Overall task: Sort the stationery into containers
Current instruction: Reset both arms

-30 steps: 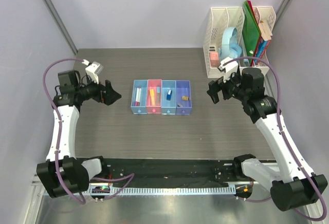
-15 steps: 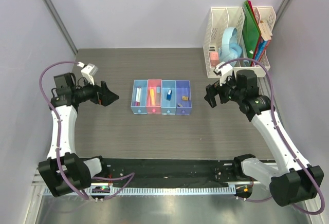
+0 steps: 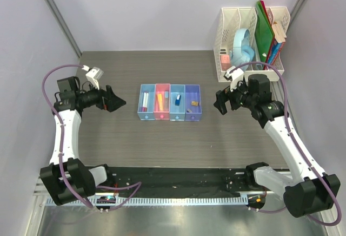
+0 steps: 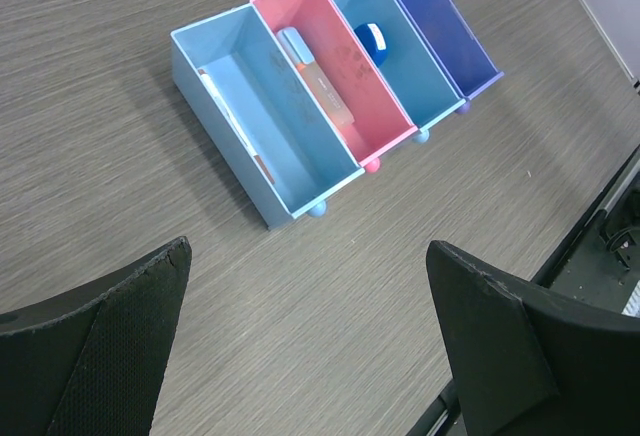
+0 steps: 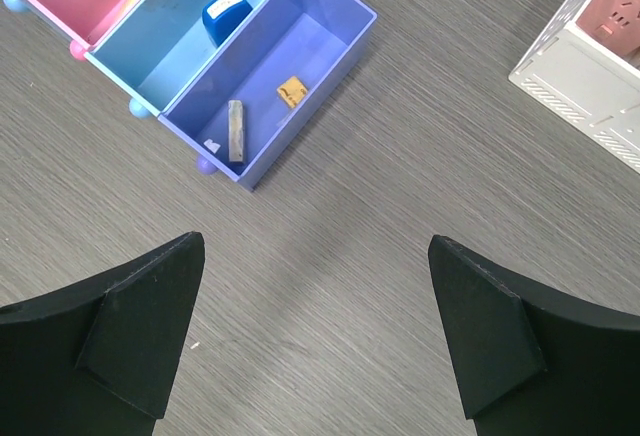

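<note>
- The row of four joined small rectangular plastic bins (image 3: 162, 117), coloured light blue, pink, light blue and purple-blue, sits on the dark wood-grain surface (image 3: 135, 138). It lies between the two arms, probably so that either can reach it.
- Two thin white pens lie lengthwise in the light blue bin at the row's left end, close along one wall. A long item seems to fit only that way.
- The yellow-orange marker (image 4: 318, 78) lies lengthwise in the pink bin, second from that end.
- The blue wedge-shaped piece (image 5: 223, 10) rests near the middle of the third bin.
- The tiny orange block (image 5: 291, 89) and the small grey-beige block (image 5: 235, 130) share the purple-blue bin at the row's right end, apart from each other. A white speck beside the beige one is too small to identify.
- The left gripper (image 3: 118, 98) hovers off the row's left end, jaws spread fully, with nothing between them.
- The right gripper (image 3: 220, 100) hovers off the row's right end, equally wide and empty.
- No loose stationery shows on the surface around the row, so the sorting looks complete. The arms seem held back on either side to leave the bins clear.
- The tall white mesh file rack (image 3: 232, 35) holding green folders (image 3: 264, 30) stands beyond the row's right end, well apart, and is no part of the sorting.
</note>
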`<state>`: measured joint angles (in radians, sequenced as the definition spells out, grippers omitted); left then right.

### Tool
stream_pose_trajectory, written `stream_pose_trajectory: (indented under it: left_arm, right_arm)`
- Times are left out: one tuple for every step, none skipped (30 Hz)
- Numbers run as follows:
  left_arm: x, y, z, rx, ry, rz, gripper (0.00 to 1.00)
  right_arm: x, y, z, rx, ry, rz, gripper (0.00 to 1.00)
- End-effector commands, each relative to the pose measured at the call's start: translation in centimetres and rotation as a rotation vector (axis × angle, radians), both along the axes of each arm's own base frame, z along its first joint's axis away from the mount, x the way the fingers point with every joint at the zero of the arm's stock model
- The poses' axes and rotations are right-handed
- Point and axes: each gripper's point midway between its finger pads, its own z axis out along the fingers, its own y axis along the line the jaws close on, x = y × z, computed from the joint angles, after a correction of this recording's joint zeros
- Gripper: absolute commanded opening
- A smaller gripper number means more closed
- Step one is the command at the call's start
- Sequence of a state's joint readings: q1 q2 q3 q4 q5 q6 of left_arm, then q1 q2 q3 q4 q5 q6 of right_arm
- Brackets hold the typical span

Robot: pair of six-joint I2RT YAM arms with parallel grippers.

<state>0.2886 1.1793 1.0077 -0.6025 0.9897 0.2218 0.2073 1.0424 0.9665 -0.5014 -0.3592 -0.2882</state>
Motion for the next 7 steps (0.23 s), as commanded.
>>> stream_pose_trajectory:
  left_arm:
    - [0.18,-0.11,0.34,-0.021,-0.02,-0.024,1.0]
    - [0.18,-0.17,0.32,-0.022,-0.018,-0.026,1.0]
    - [0.19,-0.19,0.3,-0.024,-0.017,-0.027,1.0]
    - [0.14,-0.23,0.37,-0.026,-0.018,-0.029,1.0]
    - [0.14,-0.22,0.26,-0.025,-0.018,-0.028,1.0]
    - [0.14,-0.22,0.26,-0.026,-0.016,-0.028,1.0]
    - [0.13,-0.24,0.23,-0.026,-0.018,-0.029,1.0]
  right_arm:
    - [0.05,0.42,1.22,0.023,-0.051,0.021,1.0]
    - [0.07,0.37,1.19,0.023,-0.053,0.02,1.0]
    - [0.07,0.36,1.2,0.022,-0.055,0.021,1.0]
    - [0.07,0.38,1.27,0.022,-0.058,0.021,1.0]
    - [0.1,0.39,1.29,0.022,-0.058,0.021,1.0]
    - [0.08,0.37,1.34,0.024,-0.059,0.02,1.0]
    - [0.1,0.42,1.33,0.025,-0.059,0.022,1.0]
